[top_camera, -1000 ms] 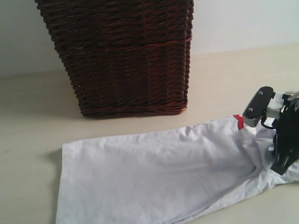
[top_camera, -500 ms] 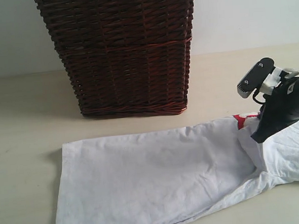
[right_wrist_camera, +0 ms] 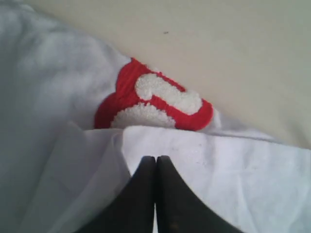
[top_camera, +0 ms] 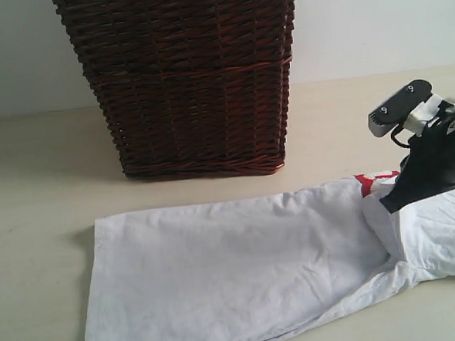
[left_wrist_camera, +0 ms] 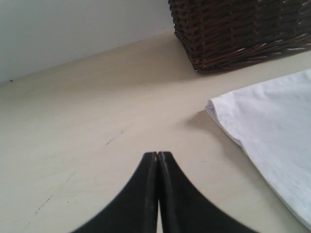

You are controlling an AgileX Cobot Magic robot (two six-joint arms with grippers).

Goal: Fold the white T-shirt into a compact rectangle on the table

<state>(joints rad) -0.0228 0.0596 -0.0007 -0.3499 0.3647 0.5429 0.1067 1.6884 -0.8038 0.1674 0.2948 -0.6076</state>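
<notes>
White cotton T-shirt [top_camera: 234, 278] is under our shut, empty black right claw [top_camera: 384, 205], middle right; we should pinch it, then lift slowly. Our black left claw [left_wrist_camera: 158, 158] is shut, empty.

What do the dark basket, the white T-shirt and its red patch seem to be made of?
The basket: woven wicker, dark brown, with slightly glossy strands. The white T-shirt: soft matte cloth, probably cotton, by its fine creases. The red patch: fuzzy looped pile like towelling, white inside a red outline.
</notes>
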